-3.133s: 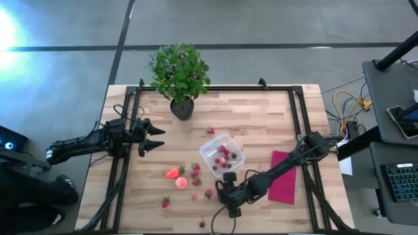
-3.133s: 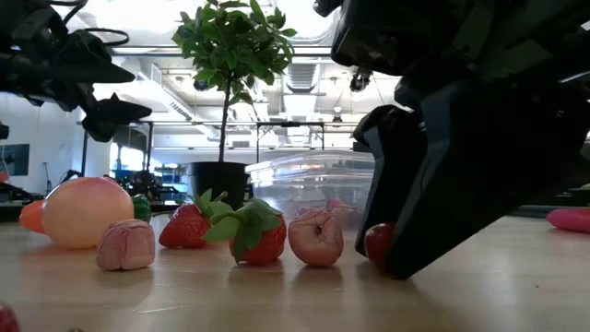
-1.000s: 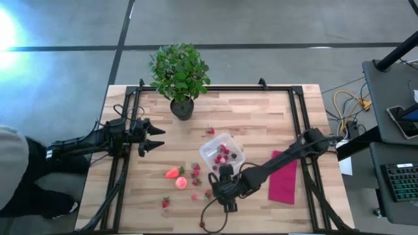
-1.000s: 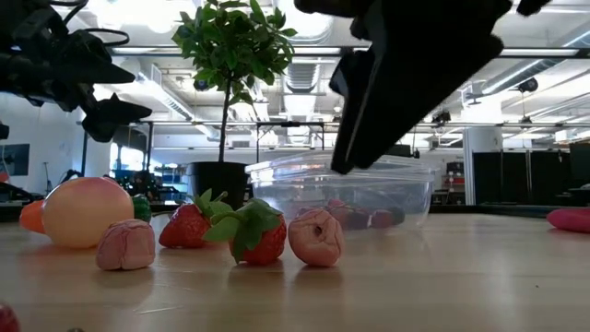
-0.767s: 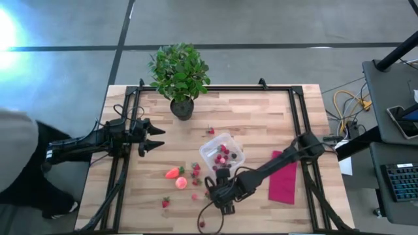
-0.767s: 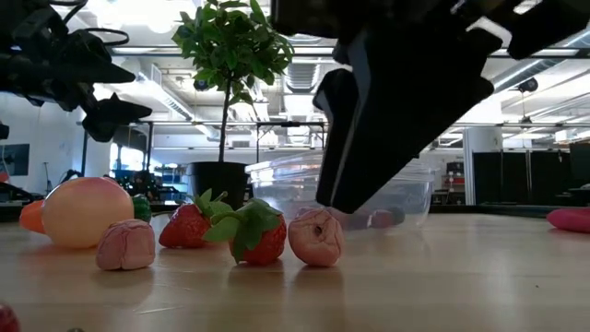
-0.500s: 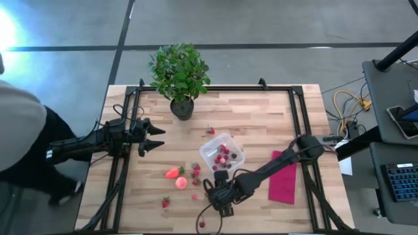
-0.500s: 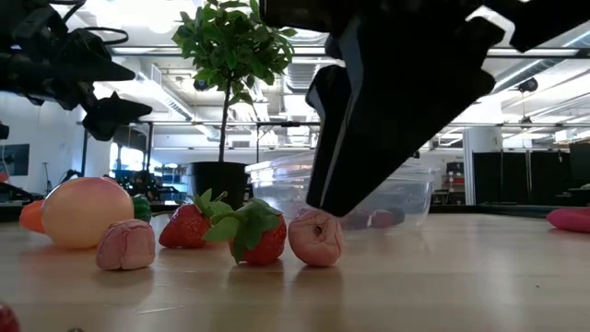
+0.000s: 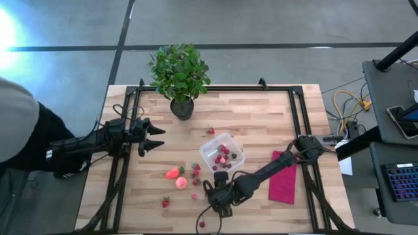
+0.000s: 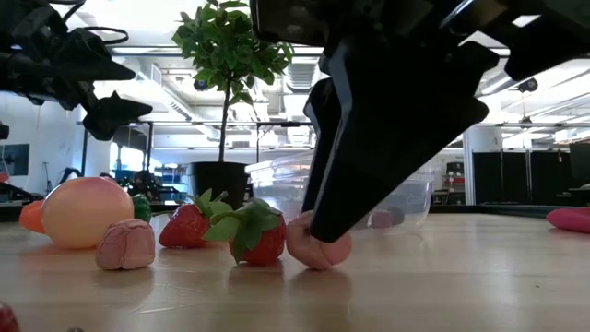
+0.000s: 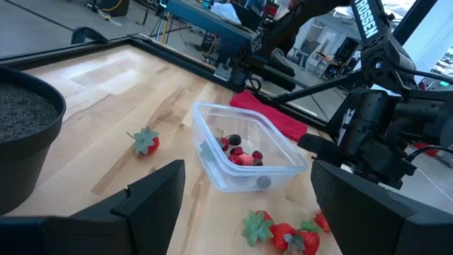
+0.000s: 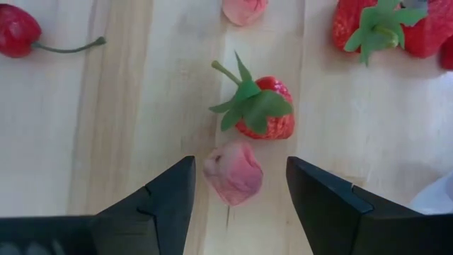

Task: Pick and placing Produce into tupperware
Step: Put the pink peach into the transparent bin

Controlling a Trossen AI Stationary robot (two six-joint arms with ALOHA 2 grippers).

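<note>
My right gripper (image 12: 238, 164) points steeply down near the table's front, open, one finger on each side of a small pink fruit (image 12: 233, 172) without touching it. In the low view that gripper (image 10: 323, 231) stands in front of the same fruit (image 10: 323, 251). A red strawberry with a green top (image 12: 258, 113) lies just beyond it. The clear tupperware (image 9: 222, 155) stands on the table behind, with several small red pieces inside (image 11: 239, 152). My left gripper (image 9: 157, 138) waits open at the table's left side.
More produce lies left of the right gripper: a round pink-orange fruit (image 10: 83, 212), an orange-red strawberry (image 9: 173, 173), a cherry (image 12: 18, 32). A potted plant (image 9: 179, 78) stands at the far edge. A magenta cloth (image 9: 284, 176) lies at the right. A person (image 9: 19, 130) stands beyond the left edge.
My right gripper has gone up a little and slightly toward the table's left, with its fingers just as wide apart. A person has moved about at the left of the table.
</note>
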